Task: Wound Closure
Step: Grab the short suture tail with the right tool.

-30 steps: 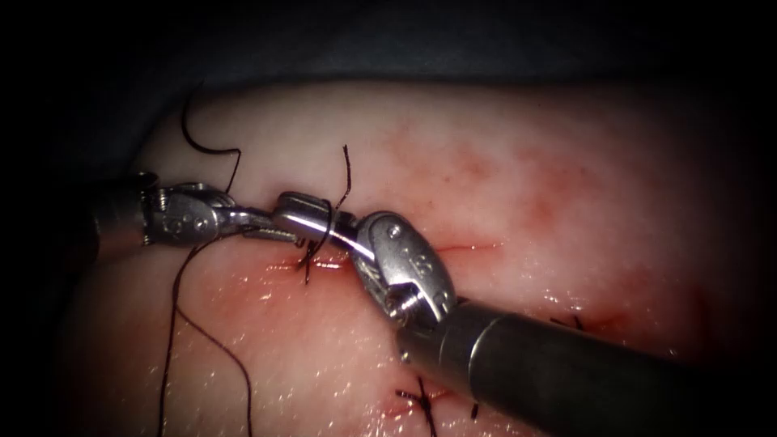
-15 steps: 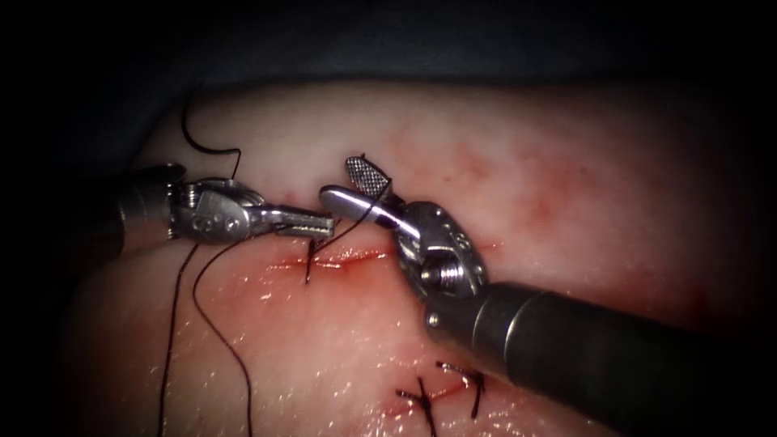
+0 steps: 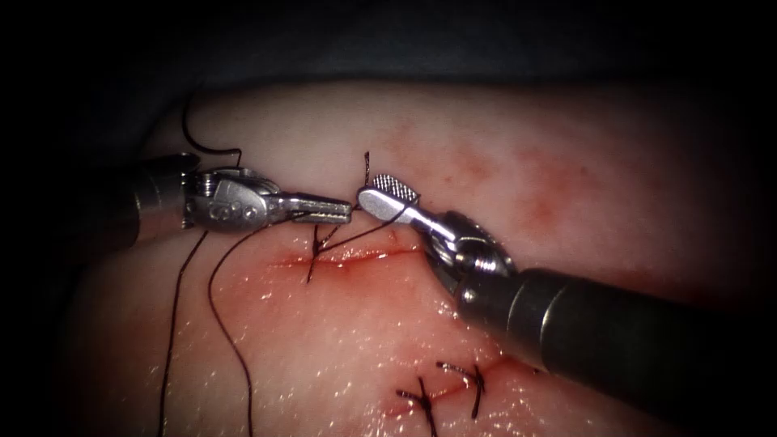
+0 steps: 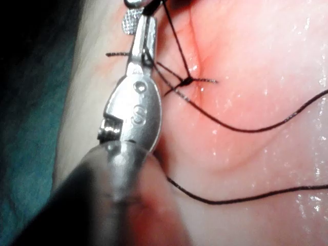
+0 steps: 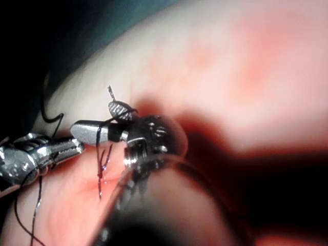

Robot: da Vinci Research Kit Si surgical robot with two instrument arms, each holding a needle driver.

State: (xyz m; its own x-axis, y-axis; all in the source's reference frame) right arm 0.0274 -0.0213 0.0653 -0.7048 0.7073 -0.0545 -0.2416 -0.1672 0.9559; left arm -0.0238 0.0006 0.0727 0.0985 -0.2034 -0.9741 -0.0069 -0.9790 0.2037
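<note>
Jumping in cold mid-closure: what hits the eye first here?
Two shiny steel needle drivers meet tip to tip just above the red cut: the left tool shut on dark thread, the right tool open with a strand between its jaws. Below them sits a small dark knot on the pale wet tissue.

Place: surgical training bench; lab
Evidence: pale, glistening slab of pork tissue (image 3: 502,162) on dark teal cloth (image 4: 31,102) beyond the steel tools

Dark vignette, wet glare, foreground blur.
</note>
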